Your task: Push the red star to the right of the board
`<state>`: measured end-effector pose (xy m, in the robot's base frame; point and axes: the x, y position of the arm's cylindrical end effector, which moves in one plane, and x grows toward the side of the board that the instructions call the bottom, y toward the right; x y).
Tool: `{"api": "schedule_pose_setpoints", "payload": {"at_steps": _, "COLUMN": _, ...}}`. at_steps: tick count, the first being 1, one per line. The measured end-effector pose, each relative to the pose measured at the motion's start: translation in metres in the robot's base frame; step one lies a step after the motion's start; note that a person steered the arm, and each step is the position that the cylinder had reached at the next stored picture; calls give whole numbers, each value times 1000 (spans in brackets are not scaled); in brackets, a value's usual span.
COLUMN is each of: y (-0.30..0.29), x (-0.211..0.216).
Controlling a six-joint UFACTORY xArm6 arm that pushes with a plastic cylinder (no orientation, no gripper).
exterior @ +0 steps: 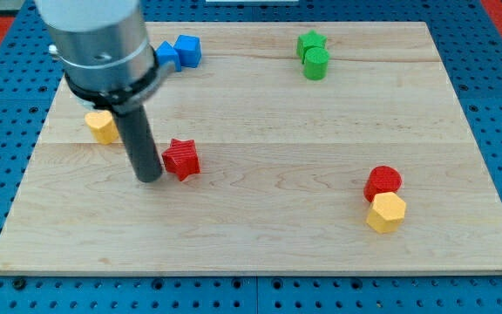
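The red star (181, 159) lies left of the board's middle on the wooden board (260, 235). My tip (149, 178) rests on the board just to the view's left of the red star, very close to it or touching it. The dark rod rises from the tip to the grey arm body at the view's top left.
A yellow block (102, 126) lies at the left, partly behind the rod. Two blue blocks (179, 52) sit at the top left. A green star (311, 41) and green cylinder (315, 63) sit at top. A red cylinder (383, 182) and yellow hexagon (385, 212) lie at lower right.
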<state>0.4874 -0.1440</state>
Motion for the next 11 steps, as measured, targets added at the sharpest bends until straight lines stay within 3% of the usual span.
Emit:
{"api": "schedule_pose_setpoints", "payload": {"at_steps": 1, "y": 22, "x": -17}}
{"api": "schedule_pose_setpoints", "payload": {"at_steps": 3, "y": 112, "x": 20}}
{"api": "schedule_pose_setpoints", "payload": {"at_steps": 4, "y": 73, "x": -5}}
{"api": "schedule_pose_setpoints", "payload": {"at_steps": 5, "y": 77, "x": -22}}
{"api": "schedule_pose_setpoints", "payload": {"at_steps": 6, "y": 131, "x": -13}}
{"api": "schedule_pose_setpoints", "payload": {"at_steps": 8, "y": 185, "x": -22}}
{"api": "schedule_pose_setpoints", "payload": {"at_steps": 11, "y": 200, "x": -45}}
